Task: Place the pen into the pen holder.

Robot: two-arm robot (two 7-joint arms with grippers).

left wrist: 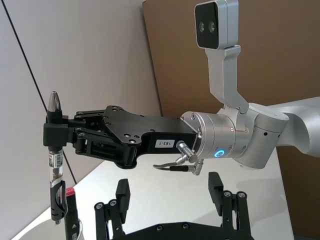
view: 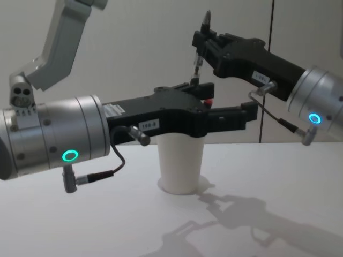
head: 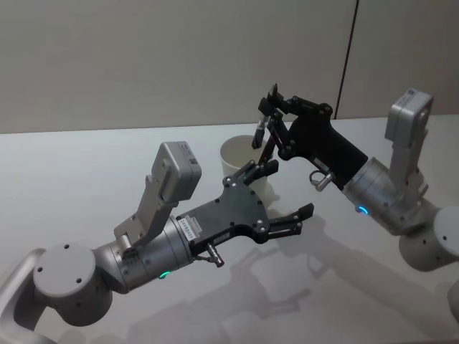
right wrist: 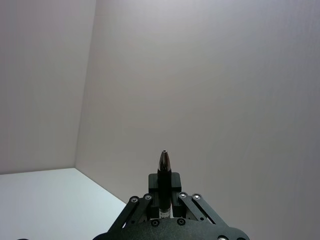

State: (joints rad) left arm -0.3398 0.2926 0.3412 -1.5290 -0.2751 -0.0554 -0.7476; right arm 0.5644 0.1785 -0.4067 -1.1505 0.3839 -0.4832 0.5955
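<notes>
Jaws of the right gripper are clamped on the pen, gripping it on the upper part of its barrel, below the tip. The pen hangs in the air above the white paper cup, which stands upright on the grey table. Jaws of the left gripper are spread wide and grasp nothing; this gripper hovers just in front of the cup, between the robot and it.

The left wrist view shows the pen in full: a dark pointed tip at the top, a clear barrel with a printed band below the right gripper, and a black clip at the lower end. A red-topped object stands close beside that lower end; what it is cannot be told. The left gripper's fingers stand apart at the bottom of this view.

The right wrist view looks along the gripper and shows the pen's tip projecting above the closed fingers against a plain wall.

The chest view gives the side-on layout: the cup on the table, the left gripper crossing in front of its rim, and the pen above it in the right gripper.

The pen's long axis is close to vertical, tip up, clip end down toward the cup.
</notes>
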